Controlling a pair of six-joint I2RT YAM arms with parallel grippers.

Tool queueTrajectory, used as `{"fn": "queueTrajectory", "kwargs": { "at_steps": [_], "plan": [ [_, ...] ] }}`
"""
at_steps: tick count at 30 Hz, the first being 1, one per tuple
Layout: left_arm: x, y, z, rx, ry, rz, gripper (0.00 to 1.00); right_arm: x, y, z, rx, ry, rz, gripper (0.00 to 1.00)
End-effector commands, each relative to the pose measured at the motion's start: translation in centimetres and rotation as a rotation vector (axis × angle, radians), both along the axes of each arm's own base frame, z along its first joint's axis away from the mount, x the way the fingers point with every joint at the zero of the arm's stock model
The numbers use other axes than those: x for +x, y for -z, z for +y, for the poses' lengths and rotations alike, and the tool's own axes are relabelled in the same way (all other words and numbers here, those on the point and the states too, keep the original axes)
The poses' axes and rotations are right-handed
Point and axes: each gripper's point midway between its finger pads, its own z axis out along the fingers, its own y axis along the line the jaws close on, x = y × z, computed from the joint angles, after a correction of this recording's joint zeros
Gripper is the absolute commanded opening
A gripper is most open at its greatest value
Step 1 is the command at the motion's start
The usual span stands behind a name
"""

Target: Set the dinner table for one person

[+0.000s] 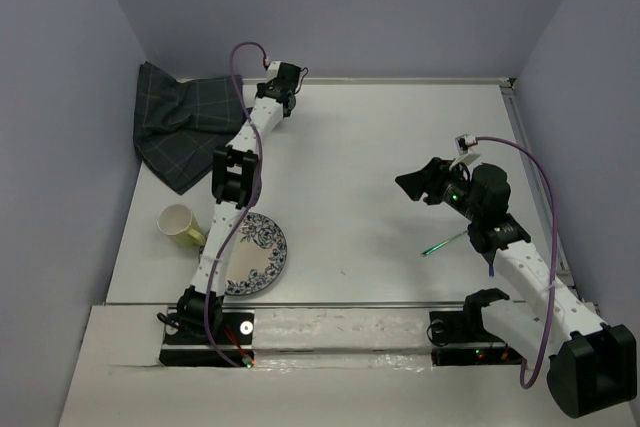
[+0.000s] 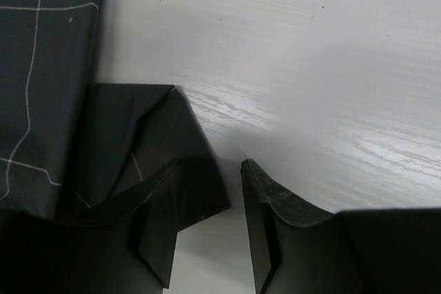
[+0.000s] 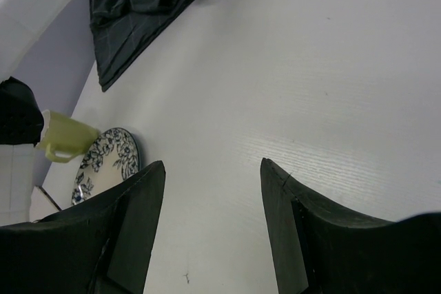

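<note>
1. The cloth (image 1: 185, 132) in the far left corner is soft; I'd pinch its loose corner.
2. My left gripper (image 2: 210, 166) there is open, empty.
3. The dinner table (image 1: 380, 147) is hard, flat, under everything.
4. My right gripper (image 3: 211, 165), near the right edge, is open, empty.

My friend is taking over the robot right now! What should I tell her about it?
Left gripper: open, empty, over a corner of the dark checked cloth, far left.
Right gripper: open, empty, above the dinner table.
Flowered plate and yellow-green cup sit near-left by the left arm; a thin green item lies under the right arm.
Done: nothing looks set yet.
Left: probably place cloth, plate, cup and green item together.
</note>
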Motion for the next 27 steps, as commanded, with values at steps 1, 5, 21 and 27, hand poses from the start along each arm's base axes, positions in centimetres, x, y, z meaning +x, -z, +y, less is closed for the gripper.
{"fn": "queueTrajectory", "kwargs": {
  "at_steps": [1,5,21,27],
  "plan": [
    [-0.7,-1.8,0.5,0.025,0.000,0.014,0.50,0.6,-2.5,0.2,0.002,0.000,-0.071,0.63],
    [-1.1,-1.6,0.7,0.033,0.006,0.030,0.43,0.7,-2.2,0.3,0.003,-0.006,-0.059,0.63],
    [-2.2,0.4,1.0,-0.009,-0.034,0.085,0.23,0.8,-1.7,0.2,0.000,0.005,-0.048,0.63],
    [-2.9,0.0,1.5,0.001,-0.053,0.087,0.06,0.7,-1.3,0.2,-0.002,0.005,-0.041,0.63]
  ]
}}
